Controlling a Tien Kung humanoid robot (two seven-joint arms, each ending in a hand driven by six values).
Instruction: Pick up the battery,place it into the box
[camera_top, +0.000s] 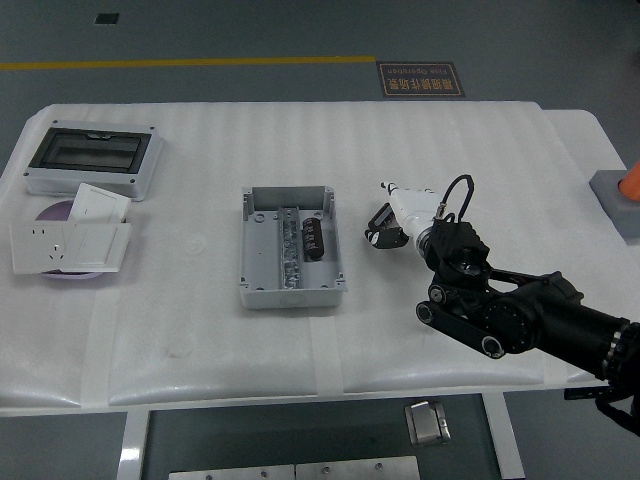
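The table (200, 330) is covered in white, with faint ribbed stripes. The box (262, 285) is light grey, and the battery (314, 240) inside it is black. The robot hand (397, 205) is white with black fingertips, on a black arm (530, 315). A grey enclosure (88, 160) with a dark lid, white socket plates (70, 245) and a purple disc (55, 212) are seen. A yellow line (190, 63) is painted on the grey floor (250, 30).
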